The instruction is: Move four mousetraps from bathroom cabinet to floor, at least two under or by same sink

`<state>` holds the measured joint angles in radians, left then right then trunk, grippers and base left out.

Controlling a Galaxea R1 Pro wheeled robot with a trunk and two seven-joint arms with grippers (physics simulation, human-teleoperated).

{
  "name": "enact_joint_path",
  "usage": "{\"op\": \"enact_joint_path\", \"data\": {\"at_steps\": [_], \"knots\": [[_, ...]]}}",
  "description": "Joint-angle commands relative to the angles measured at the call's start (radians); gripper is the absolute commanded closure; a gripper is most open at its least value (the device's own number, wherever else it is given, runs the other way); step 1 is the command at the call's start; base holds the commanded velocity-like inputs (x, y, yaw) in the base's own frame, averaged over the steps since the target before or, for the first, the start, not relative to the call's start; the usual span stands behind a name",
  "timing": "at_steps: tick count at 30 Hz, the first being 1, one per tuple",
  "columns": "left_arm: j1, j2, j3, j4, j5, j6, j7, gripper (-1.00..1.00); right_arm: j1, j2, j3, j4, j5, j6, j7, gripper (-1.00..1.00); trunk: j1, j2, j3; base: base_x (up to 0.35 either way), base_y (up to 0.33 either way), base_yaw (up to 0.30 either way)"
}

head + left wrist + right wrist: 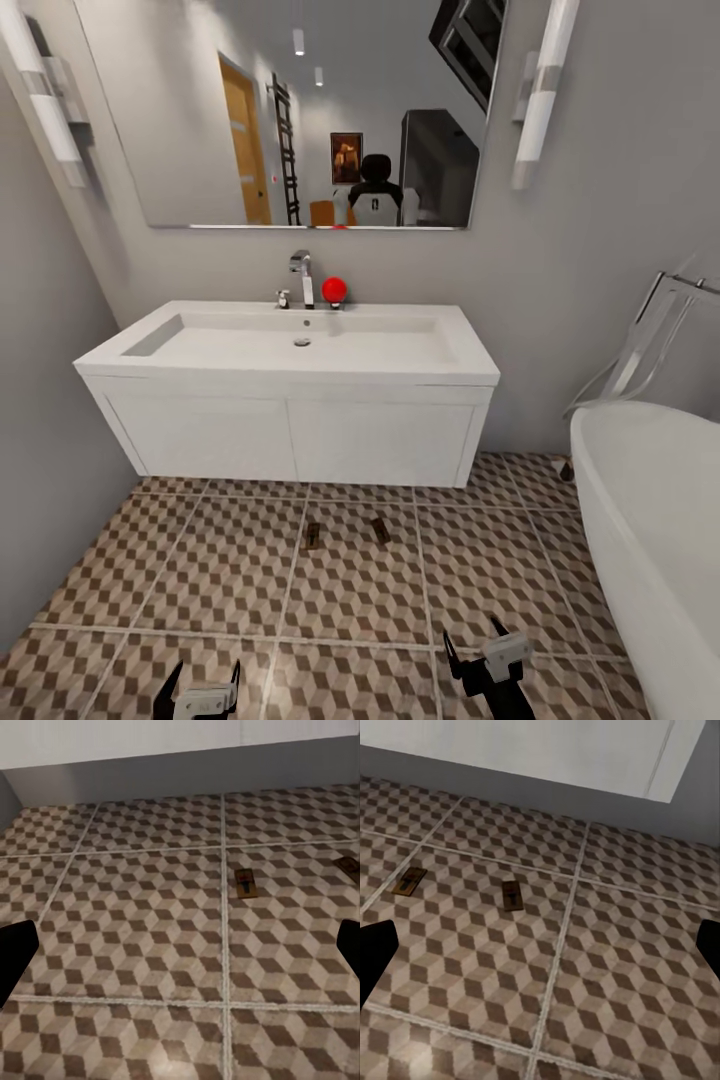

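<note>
2 mousetraps (313, 536) (381, 531) lie on the bathroom floor (200, 580) before the sink vanity (290, 435).

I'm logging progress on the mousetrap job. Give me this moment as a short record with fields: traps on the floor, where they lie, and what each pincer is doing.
traps on floor: two, left mousetrap and right mousetrap
position: flat on the patterned floor, side by side but apart, just in front of the white sink unit
left pincer: open, empty, hovering over the tiles
right pincer: open, empty
other fixtures: bathtub on the right, mirror above the sink
</note>
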<state>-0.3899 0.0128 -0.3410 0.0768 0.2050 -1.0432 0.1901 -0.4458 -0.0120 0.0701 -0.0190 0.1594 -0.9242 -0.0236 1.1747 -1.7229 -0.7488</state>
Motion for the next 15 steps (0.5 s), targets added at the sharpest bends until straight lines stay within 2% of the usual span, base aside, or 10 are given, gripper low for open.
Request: {"op": "enact_joint_path", "data": {"at_steps": [1,15], "knots": [[-0.001,-0.001,-0.009,0.003,0.005,-0.004,0.003,-1.00,-0.001,0.000,0.007,0.001,-0.001,-0.002,-0.002,-1.00,-0.004,0.007,0.004,0.000,0.000,0.000],[-0.001,-0.001,-0.009,0.003,0.005,-0.004,0.003,-1.00,-0.001,0.000,0.007,0.001,-0.001,-0.002,-0.002,-1.00,-0.058,0.105,0.062,0.000,0.000,0.000]]}}
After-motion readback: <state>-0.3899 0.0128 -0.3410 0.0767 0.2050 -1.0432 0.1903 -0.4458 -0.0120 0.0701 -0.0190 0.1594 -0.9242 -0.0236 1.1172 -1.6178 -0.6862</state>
